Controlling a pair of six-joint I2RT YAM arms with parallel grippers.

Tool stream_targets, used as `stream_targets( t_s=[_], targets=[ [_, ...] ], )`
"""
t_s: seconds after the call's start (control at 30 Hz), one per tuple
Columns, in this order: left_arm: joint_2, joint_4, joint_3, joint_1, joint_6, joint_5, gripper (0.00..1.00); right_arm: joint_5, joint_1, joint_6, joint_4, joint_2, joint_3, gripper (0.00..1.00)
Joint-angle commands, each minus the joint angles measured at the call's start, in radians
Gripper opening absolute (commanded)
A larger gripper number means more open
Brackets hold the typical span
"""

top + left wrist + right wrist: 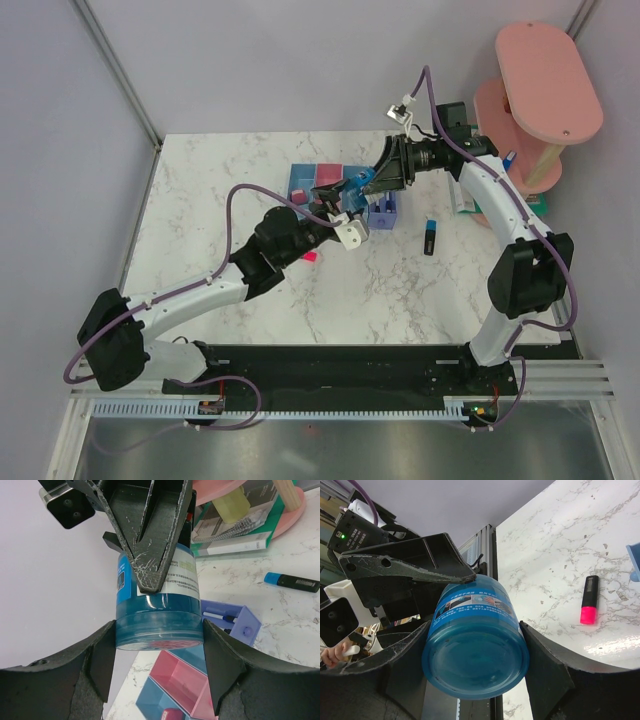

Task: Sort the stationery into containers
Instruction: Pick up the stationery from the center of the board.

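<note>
The round blue pot (362,183) hangs in the air above the row of joined trays (300,178). Both grippers grip it. In the left wrist view my left gripper (159,630) has a finger against each side of the pot (157,615), and a right finger (150,535) lies over its label. In the right wrist view my right gripper (472,647) clamps the pot (475,645) too. A pink-ended highlighter (589,600) and a blue-ended highlighter (430,236) lie on the table. A pen lies in the violet tray (245,625). A pink eraser (170,714) sits in a blue tray.
The pink two-tier shelf (545,90) stands at the back right, with a green tray (235,545) of booklets at its foot. The right-hand blue tray (185,680) lies right under the pot. Grey walls close in the table's left and back.
</note>
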Motion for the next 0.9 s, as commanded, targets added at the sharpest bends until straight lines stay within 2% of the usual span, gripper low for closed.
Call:
stream_targets(
  t_s=[0.0, 0.03, 0.17, 0.27, 0.57, 0.87],
  targets=[
    [0.011, 0.056, 0.063, -0.006, 0.013, 0.017, 0.02, -0.089, 0.014, -0.019, 0.032, -0.037, 0.000, 0.62],
    [0.008, 0.056, 0.063, -0.006, 0.013, 0.017, 0.02, -0.091, 0.013, -0.021, 0.033, -0.034, 0.003, 0.64],
    [0.004, 0.054, 0.069, -0.009, 0.010, 0.017, 0.02, -0.089, 0.013, -0.021, 0.035, -0.012, 0.022, 0.89],
    [0.003, 0.053, 0.073, -0.009, 0.010, 0.018, 0.02, -0.089, 0.014, -0.021, 0.035, 0.001, 0.040, 0.98],
    [-0.008, -0.004, 0.089, -0.008, 0.016, 0.005, 0.02, -0.049, -0.006, -0.001, 0.038, 0.067, 0.091, 0.98],
    [-0.060, -0.286, 0.171, 0.044, 0.009, -0.014, 0.02, 0.078, -0.053, 0.028, 0.042, 0.090, 0.157, 0.98]
  ],
)
